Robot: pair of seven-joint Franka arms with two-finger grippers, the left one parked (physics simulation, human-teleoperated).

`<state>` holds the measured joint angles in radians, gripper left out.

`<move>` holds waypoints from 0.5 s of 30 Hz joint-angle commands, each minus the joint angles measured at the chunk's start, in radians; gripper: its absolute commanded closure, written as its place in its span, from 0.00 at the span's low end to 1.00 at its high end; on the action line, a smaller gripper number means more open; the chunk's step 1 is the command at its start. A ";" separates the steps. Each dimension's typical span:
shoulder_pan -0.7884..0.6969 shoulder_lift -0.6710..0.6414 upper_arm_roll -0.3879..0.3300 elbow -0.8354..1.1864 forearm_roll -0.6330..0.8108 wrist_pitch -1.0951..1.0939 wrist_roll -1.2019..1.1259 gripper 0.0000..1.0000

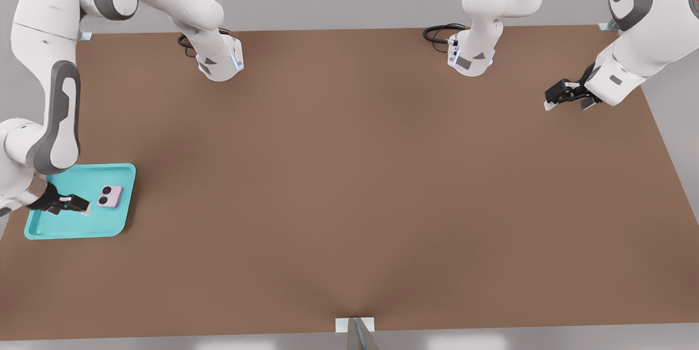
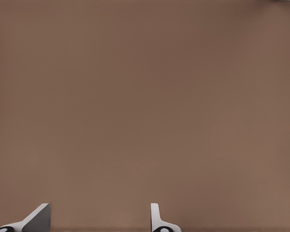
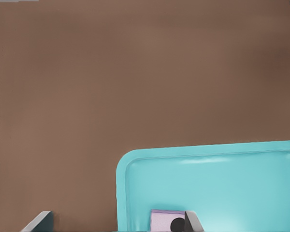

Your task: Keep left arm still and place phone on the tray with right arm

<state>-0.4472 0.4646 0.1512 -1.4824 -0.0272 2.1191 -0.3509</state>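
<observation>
The turquoise tray [image 1: 71, 224] lies near the front view's left edge of the brown table. The pale lilac phone [image 1: 110, 196] rests flat inside it, its two black lenses facing up. My gripper [image 1: 82, 205] hovers over the tray just to the front view's left of the phone, open and holding nothing. In the right wrist view the tray [image 3: 222, 183] fills the lower part, and the phone [image 3: 162, 221] peeks out beside one fingertip [image 3: 193, 223]. The gripper [image 3: 116, 223] has its fingers spread wide there.
Two white arm bases [image 1: 221, 60] [image 1: 469, 58] with black cables stand at the table's far edge. The parked arm's gripper [image 1: 568, 96] hangs at the front view's right. A small bracket [image 1: 355, 325] sits at the near edge.
</observation>
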 commanded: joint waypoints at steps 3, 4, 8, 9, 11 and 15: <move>0.275 -0.191 0.036 0.143 -0.082 -0.507 0.182 0.00; 0.269 -0.267 0.071 0.123 -0.076 -0.616 0.225 0.00; 0.398 -0.302 -0.039 0.099 -0.053 -0.642 0.300 0.00; 0.469 -0.290 -0.104 0.119 -0.051 -0.640 0.300 0.00; 0.481 -0.296 -0.119 0.114 -0.049 -0.631 0.300 0.00; 0.530 -0.369 -0.168 0.028 -0.036 -0.573 0.302 0.00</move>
<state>0.0762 0.1051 -0.0132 -1.4425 -0.0692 1.5702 -0.1994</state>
